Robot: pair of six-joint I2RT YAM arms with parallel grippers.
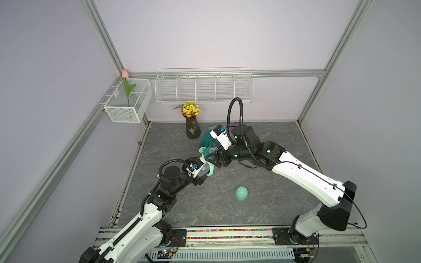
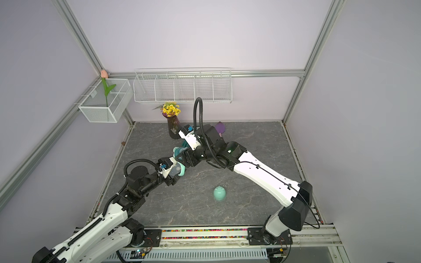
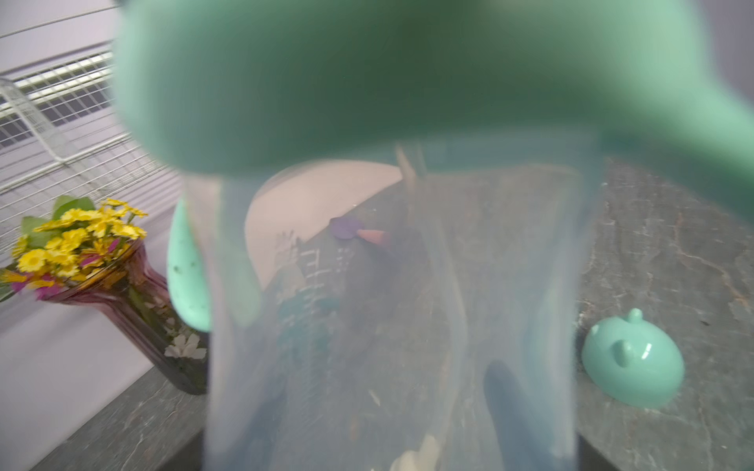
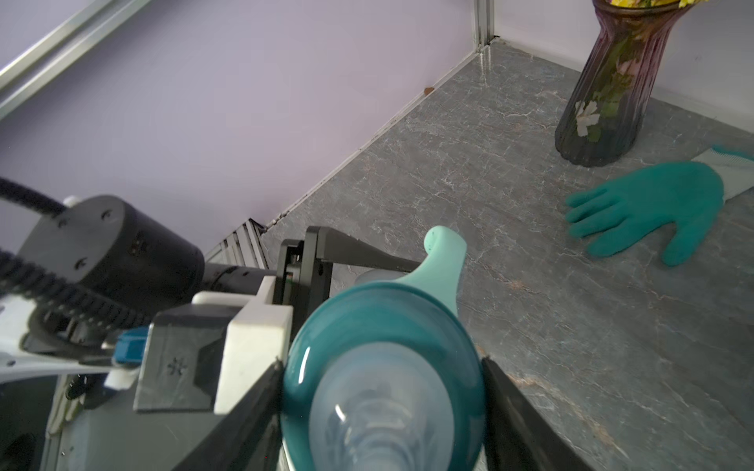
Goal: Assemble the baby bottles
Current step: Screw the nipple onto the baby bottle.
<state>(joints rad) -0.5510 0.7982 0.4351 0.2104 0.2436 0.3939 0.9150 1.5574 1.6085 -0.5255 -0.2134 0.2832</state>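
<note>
Holds frosted body point(image 3: 387, 306) with left gripper point(image 1: 202, 173) (mint ring point(image 3: 367, 89) on). Pinches teal collar point(image 4: 355, 326) at its mouth with right gripper point(image 4: 381, 367).

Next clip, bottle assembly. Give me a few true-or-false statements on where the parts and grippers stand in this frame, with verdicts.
1. The mint dome cap is already fitted on the bottle. False: it lies by itself on the table, apart from both arms.
2. The right gripper has a finger on either side of the teal collar. True.
3. The left gripper holds the clear bottle body. True.
4. The teal glove is draped over the vase. False: it lies flat on the table beside the vase.
</note>
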